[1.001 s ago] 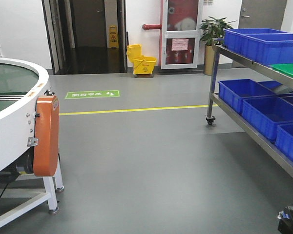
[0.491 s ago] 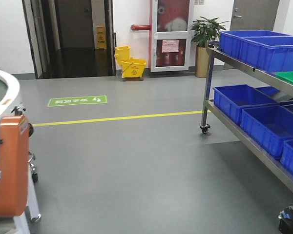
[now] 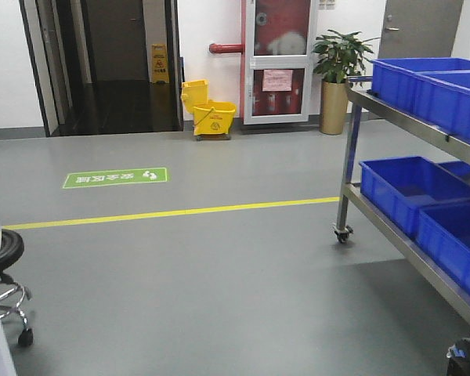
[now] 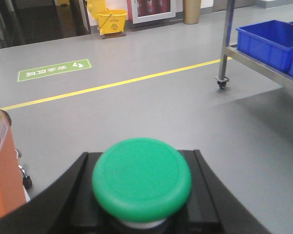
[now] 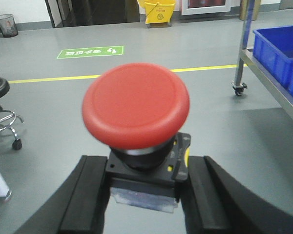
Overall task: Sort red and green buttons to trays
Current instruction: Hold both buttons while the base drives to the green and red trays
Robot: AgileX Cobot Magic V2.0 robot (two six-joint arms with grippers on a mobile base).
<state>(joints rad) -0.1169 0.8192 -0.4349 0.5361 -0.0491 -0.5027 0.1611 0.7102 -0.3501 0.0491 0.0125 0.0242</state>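
Buttons gripped, one per arm

The left gripper [image 4: 141, 156] is clamped on the green button [image 4: 141, 178], with a jaw at either side of its body. The right gripper [image 5: 146, 161] pinches the red button [image 5: 136, 105] by its dark body. On the rack [image 3: 348, 157] at far right stand blue bins [image 3: 411, 184].

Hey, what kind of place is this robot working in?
Most likely a factory or warehouse floor: a wheeled steel rack loaded with deep blue bins, a yellow line painted across the grey floor, and a red fire cabinet by the far wall.
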